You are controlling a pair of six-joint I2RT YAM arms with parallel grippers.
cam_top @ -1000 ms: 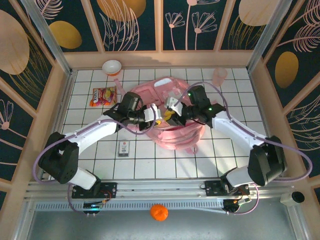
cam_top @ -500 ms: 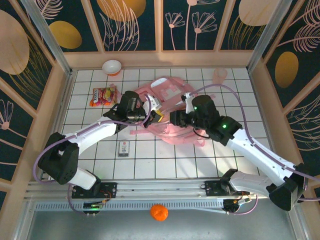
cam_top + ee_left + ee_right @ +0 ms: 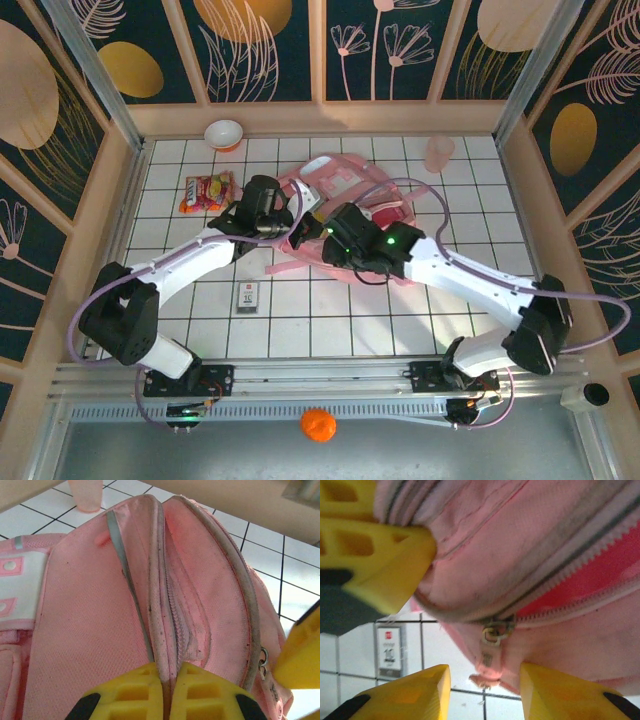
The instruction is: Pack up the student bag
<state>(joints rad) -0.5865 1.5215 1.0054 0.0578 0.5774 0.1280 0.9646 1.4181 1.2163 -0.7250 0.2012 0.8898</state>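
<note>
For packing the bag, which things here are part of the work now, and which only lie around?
In the job: student bag; its zipper pull; left gripper, pinching the bag's rim; right gripper, open, by the pull.
Lying about: snack packet; bowl; pink cup; small box.

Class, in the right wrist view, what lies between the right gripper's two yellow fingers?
The zipper pull of the student bag, with its pink tab, hangs between the open fingers of the right gripper; the right wrist view shows it.
</note>
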